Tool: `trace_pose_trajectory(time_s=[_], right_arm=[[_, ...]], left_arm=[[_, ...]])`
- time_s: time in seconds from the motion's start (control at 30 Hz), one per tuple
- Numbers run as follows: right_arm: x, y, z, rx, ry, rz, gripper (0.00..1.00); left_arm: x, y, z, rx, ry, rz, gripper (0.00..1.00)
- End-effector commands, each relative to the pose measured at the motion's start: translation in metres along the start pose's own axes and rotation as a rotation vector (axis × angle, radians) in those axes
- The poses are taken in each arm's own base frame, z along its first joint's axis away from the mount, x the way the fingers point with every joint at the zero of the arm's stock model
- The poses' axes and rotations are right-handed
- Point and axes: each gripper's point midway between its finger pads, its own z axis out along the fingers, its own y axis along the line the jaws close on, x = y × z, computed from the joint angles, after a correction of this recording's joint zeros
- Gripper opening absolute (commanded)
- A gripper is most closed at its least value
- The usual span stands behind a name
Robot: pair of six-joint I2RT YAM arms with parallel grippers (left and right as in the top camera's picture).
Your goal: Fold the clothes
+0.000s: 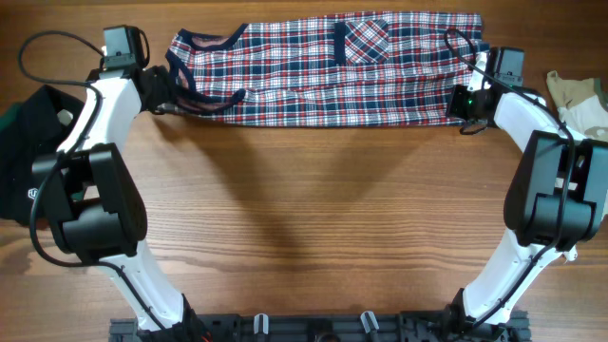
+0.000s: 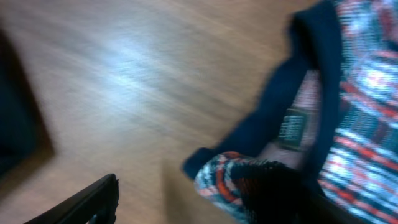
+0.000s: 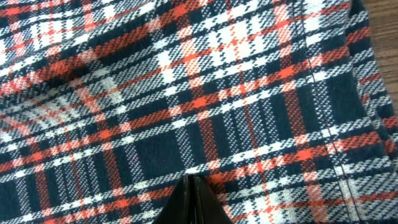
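Observation:
The clothes, a red, navy and white plaid shirt (image 1: 313, 81), lie in a long strip across the back of the table, chest pocket (image 1: 366, 40) facing up. My left gripper (image 1: 169, 95) sits at the navy-trimmed collar end. In the blurred left wrist view the left gripper (image 2: 186, 202) is open, one finger (image 2: 87, 202) over bare wood and the other dark against the shirt's edge (image 2: 367, 124). My right gripper (image 1: 463, 103) is at the shirt's right end. Seen from the right wrist, the right gripper (image 3: 194, 182) is shut with its tips against the plaid (image 3: 186, 93); no pinched fold shows.
A black garment (image 1: 19, 152) with a green edge lies at the table's left side, beside the left arm. A white and beige garment (image 1: 579, 100) lies at the far right. Bare wood fills the middle and front, and a black rail (image 1: 313, 328) runs along the front edge.

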Motion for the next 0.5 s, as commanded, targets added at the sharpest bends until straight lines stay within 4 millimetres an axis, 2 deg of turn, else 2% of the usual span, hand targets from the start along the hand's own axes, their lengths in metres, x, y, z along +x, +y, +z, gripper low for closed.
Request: trace_pose_trajectory(time_s=[0.0, 0.07, 0.17, 0.2, 0.23, 0.27, 0.3, 0.33, 0.37, 0.4, 0.43, 0.47], right_arm=[[0.03, -0.024, 0.025, 0.1, 0.088, -0.008, 0.04], [0.03, -0.024, 0.025, 0.1, 0.088, -0.008, 0.04], [0.03, -0.024, 0.025, 0.1, 0.088, -0.007, 0.04], [0.03, -0.024, 0.025, 0.1, 0.088, -0.007, 0.04], [0.03, -0.024, 0.025, 0.1, 0.088, -0.007, 0.04], [0.03, -0.024, 0.025, 0.1, 0.089, -0.007, 0.04], [0.031, -0.024, 0.025, 0.1, 0.091, -0.007, 0.04], [0.031, -0.024, 0.025, 0.099, 0.092, -0.006, 0.04], [0.031, -0.023, 0.025, 0.094, 0.093, -0.006, 0.04], [0.032, -0.023, 0.025, 0.093, 0.095, -0.006, 0.04], [0.032, -0.023, 0.025, 0.093, 0.095, -0.006, 0.05], [0.032, -0.023, 0.025, 0.093, 0.095, -0.005, 0.04]], left_arm=[[-0.013, -0.028, -0.008, 0.239, 0.013, -0.019, 0.92], [-0.025, -0.018, -0.009, 0.237, -0.01, -0.041, 0.99], [-0.035, -0.005, -0.019, 0.226, -0.017, -0.065, 0.98], [-0.033, -0.006, -0.025, 0.225, -0.007, -0.061, 0.87], [-0.025, -0.013, -0.036, 0.227, 0.018, -0.045, 0.71], [-0.018, -0.02, -0.044, 0.23, 0.037, -0.029, 0.65], [-0.008, -0.03, -0.053, 0.235, 0.064, -0.005, 0.64], [0.012, -0.046, -0.061, 0.238, 0.12, 0.038, 0.55], [0.027, -0.056, -0.063, 0.238, 0.159, 0.071, 0.36], [0.043, -0.067, -0.065, 0.235, 0.202, 0.106, 0.09], [0.057, -0.078, -0.066, 0.239, 0.233, 0.139, 0.04], [0.074, -0.095, -0.07, 0.251, 0.26, 0.187, 0.04]])
